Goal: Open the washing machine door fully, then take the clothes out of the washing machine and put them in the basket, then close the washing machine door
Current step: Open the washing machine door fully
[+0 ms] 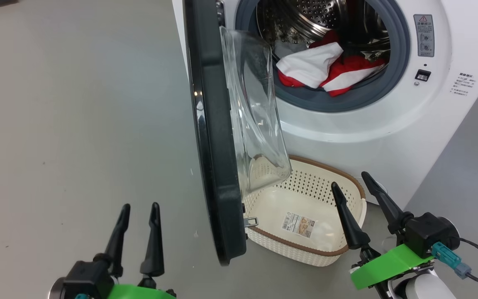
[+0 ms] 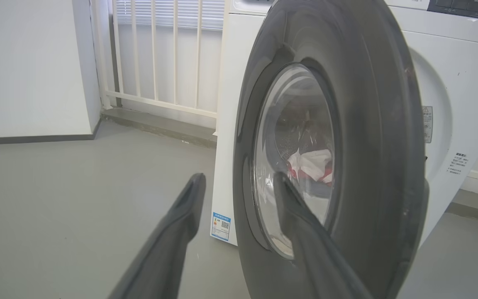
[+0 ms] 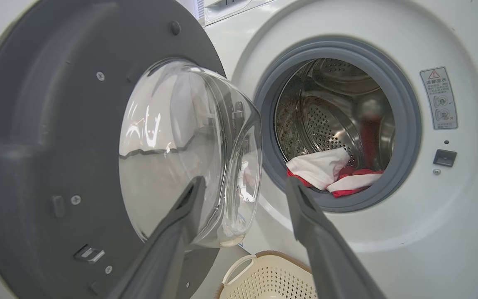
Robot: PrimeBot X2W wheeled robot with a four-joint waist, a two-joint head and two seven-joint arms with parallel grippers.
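Head view: the washing machine door (image 1: 214, 137) is hanging open, edge-on down the middle of the frame, its glass bowl (image 1: 255, 116) bulging toward the right.
Washing machine (image 1: 388, 124): it is filling the upper right of the frame, its round mouth gaping and the steel drum (image 1: 305, 16) showing inside.
Clothes (image 1: 311, 64): red and white cloth is lying at the bottom of the drum, spilling onto the grey seal (image 1: 326, 101), right of centre at the top.
Basket (image 1: 293, 251): it is sitting on the floor (image 1: 77, 104) at lower centre-right, below the machine's mouth, its left end tucking behind the door's lower edge; a sticker (image 1: 298, 224) is showing on its bottom.
Left gripper (image 1: 140, 205): it is hovering at lower left, left of the door, fingers spread apart over bare floor, gripping nothing.
Left wrist view: the fingers are pointing at the door's glossy outer face, one overlapping the window; I cannot tell whether it is touching.
Right gripper (image 1: 349, 179): it is hovering at lower right, by the basket's right end, fingers spread wide, gripping nothing.
Right wrist view: the fingers are pointing toward the glass bowl and the drum's mouth, the clothes lying just right of one fingertip.
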